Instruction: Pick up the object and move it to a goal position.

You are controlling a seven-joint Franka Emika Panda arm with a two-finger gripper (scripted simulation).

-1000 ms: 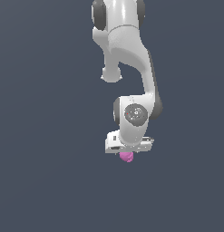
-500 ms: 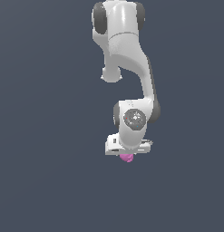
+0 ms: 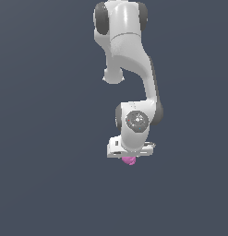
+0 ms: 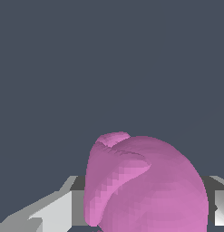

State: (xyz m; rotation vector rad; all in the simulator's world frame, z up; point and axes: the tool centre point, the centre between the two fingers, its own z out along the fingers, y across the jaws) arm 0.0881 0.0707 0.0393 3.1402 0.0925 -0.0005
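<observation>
The object is a small pink-magenta lumpy blob (image 3: pixel 129 160). In the exterior view it sticks out just below the white gripper (image 3: pixel 130 158) at the end of the arm. In the wrist view the blob (image 4: pixel 149 186) fills the space between the grey-white fingers (image 4: pixel 50 213), which press on it from both sides. The gripper is shut on the blob and has not yet lifted it off the ground. The fingertips are hidden behind the hand in the exterior view.
The white arm (image 3: pixel 129 55) hangs down from the top of the exterior view. The background is a plain dark grey-blue all around, with no other objects or goal marker in view.
The gripper has moved a touch downward, and the blob and the arm's upper links are in nearly the same place. The hold on the blob is new.
</observation>
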